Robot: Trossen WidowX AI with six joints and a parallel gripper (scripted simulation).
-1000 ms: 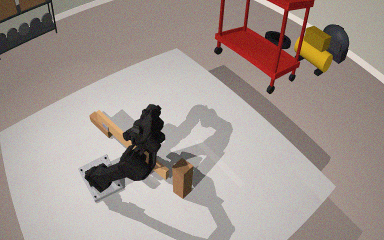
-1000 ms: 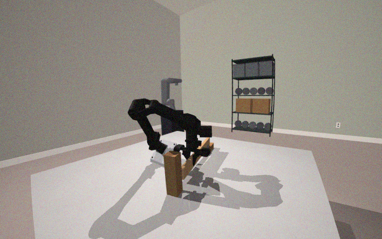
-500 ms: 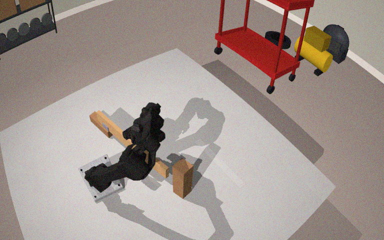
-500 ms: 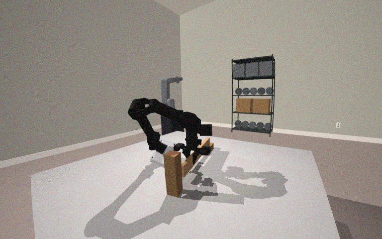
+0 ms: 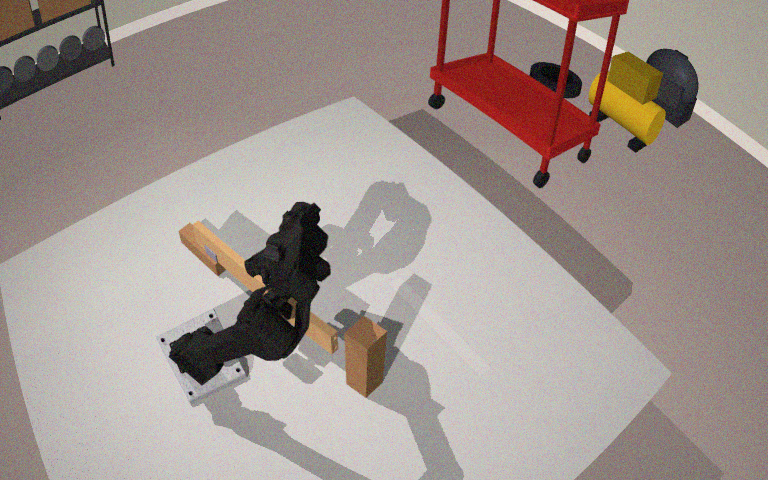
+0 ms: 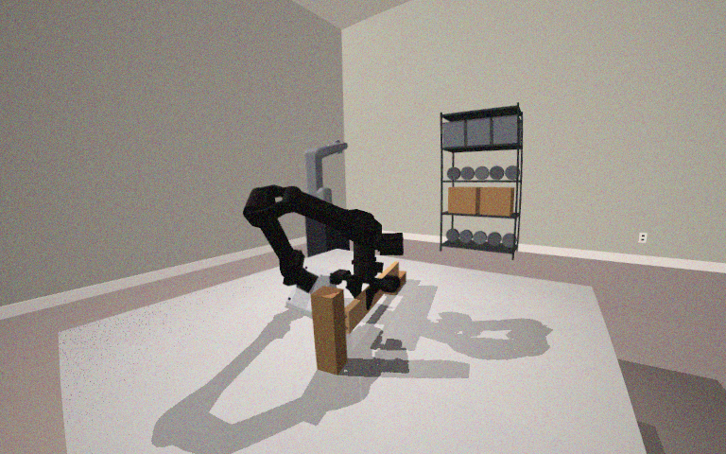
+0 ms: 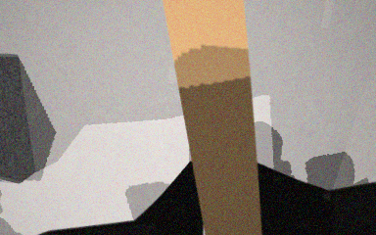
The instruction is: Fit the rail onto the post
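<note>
The long wooden rail (image 5: 320,330) (image 6: 355,312) (image 7: 215,127) runs from the footboard block (image 5: 192,242) (image 6: 403,277) toward the short wooden post (image 5: 365,359) (image 6: 329,331). My gripper (image 5: 287,309) (image 6: 363,298) (image 7: 214,164) is shut on the rail between its middle and near end, with a black finger on each side in the wrist view. The near end is off the table, below the post's top. A narrow gap shows between rail and post in the top view. The far end is at the block; its seating in the bracket is unclear. The pegs are hidden.
The arm's grey base plate (image 5: 223,382) lies on the near side of the rail. The arm arches above the rail and hides its middle. A red cart (image 5: 509,101) and a yellow machine (image 5: 625,113) stand on the floor beyond the table. Shadows cross the table.
</note>
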